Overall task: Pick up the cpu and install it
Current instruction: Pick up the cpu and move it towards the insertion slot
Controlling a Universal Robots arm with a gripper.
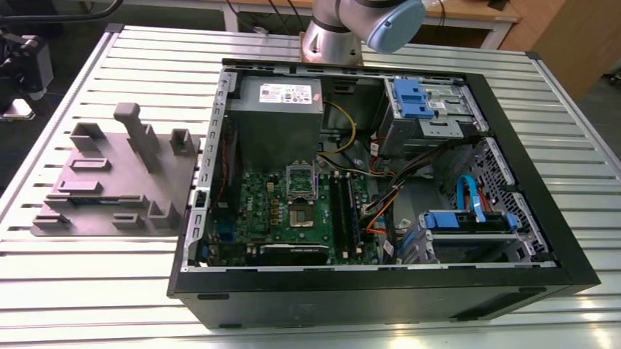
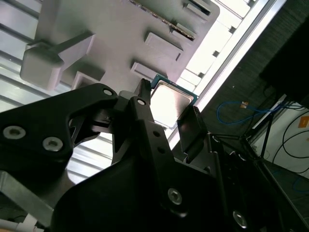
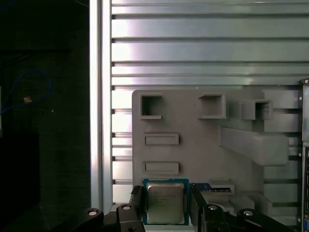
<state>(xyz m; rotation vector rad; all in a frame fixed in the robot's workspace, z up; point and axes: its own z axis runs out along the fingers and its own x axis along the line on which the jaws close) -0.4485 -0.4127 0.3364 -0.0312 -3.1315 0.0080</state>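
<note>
- Aluminium slats form the counter [image 1: 87, 291]. It carries an open computer case [image 1: 388, 283] and, just beside it on the exterior view's left, a grey fixture tray [image 1: 107, 174].
- Silver and blue, the arm [image 1: 335, 40] has its base behind the case. Both wrist views look down onto the tray, so I judge the wrist is poised over it.
- Black jaws are clamped on two opposite edges of the cpu [image 3: 165, 203], holding it between them over a corner of the tray.
- As for how the cpu will handle, I judge it light, stiff and flat. The shiny lid looks slippery, the green rim thin and the underside likely fragile, so a level grip on the edges suits it.
</note>
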